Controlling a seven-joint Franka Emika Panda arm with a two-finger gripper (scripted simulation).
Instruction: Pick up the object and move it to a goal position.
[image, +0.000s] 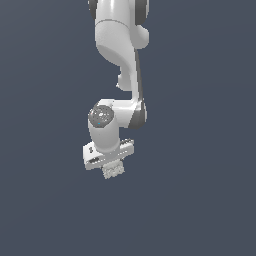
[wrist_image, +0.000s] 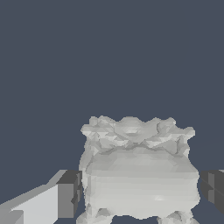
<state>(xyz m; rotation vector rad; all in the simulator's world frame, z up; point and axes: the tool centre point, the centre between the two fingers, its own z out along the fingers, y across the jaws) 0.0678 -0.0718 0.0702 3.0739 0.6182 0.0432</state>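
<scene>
The object (wrist_image: 139, 175) is a small whitish-grey block with a bumpy, ridged surface. In the wrist view it fills the gap between my two dark fingers (wrist_image: 68, 194), and both pads touch its sides. In the exterior view the object (image: 113, 171) peeks out just below the white gripper bar, narrower than the bar. My gripper (image: 111, 163) is shut on it. The fingers themselves are hidden under the hand in the exterior view. I cannot tell whether the object rests on the floor or hangs above it.
The white arm (image: 120, 45) reaches down from the top of the exterior view. A plain dark blue-grey surface (image: 200, 190) lies all around, with no other object or goal marker showing.
</scene>
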